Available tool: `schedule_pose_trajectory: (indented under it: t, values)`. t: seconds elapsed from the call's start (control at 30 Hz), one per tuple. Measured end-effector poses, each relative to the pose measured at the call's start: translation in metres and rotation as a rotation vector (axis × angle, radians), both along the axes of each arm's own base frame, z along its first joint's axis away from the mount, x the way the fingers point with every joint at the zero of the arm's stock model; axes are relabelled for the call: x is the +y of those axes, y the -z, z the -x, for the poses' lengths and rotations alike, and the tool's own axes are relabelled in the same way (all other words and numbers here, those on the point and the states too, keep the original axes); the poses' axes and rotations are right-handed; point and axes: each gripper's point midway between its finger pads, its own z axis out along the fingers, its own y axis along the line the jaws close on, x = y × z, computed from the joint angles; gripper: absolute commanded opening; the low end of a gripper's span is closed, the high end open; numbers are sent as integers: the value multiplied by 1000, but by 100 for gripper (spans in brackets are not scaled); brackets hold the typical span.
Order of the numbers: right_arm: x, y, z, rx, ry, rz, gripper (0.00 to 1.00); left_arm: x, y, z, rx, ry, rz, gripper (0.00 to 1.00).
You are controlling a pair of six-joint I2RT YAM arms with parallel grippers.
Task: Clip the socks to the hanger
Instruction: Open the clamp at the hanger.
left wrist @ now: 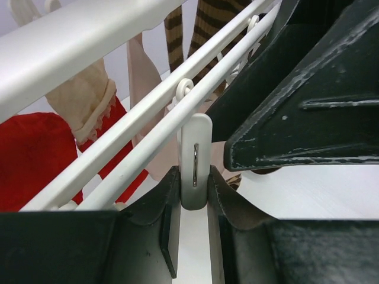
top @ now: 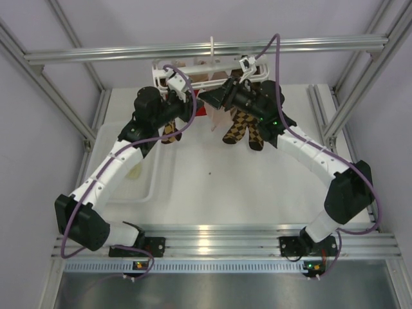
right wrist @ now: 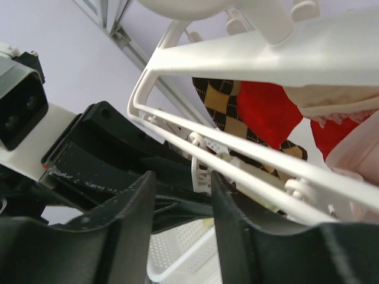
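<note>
The white hanger (top: 193, 67) hangs from the top bar, with both grippers up at it. My left gripper (top: 188, 96) is shut on a white clip (left wrist: 194, 158), pinched at its lower end between the two fingers, as the left wrist view (left wrist: 194, 177) shows. My right gripper (top: 213, 98) is open; in its wrist view (right wrist: 182, 183) the same clip (right wrist: 200, 168) hangs just beyond the gap. A pale cream-yellow strip (right wrist: 251, 188), seemingly a sock, lies behind the hanger's rods (right wrist: 266, 157) next to the right finger. A faint pale patch (top: 135, 172) lies in the tray.
Brown argyle socks (top: 242, 129), a red sock (left wrist: 29, 154), a frilled cream sock (left wrist: 83, 100) and a pink one (left wrist: 145, 77) hang from the hanger. A white perforated tray (top: 122, 187) sits at the left. The right gripper's black body (left wrist: 308, 89) is close to the left one.
</note>
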Motion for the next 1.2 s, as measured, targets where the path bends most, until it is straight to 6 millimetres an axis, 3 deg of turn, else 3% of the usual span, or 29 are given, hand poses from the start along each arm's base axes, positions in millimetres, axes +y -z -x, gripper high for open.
schedule_pose_trajectory:
  t: [0.27,0.53,1.2]
  values:
    - [-13,-6,-4,38,49,-36,56,-2,1,0,8,2,4,0]
    - [-18,3,-10,75,97,-16,67,-3,0,1,10,9,8,0]
    - [-12,0,-2,111,34,-54,52,-8,-2,9,-60,69,23,0]
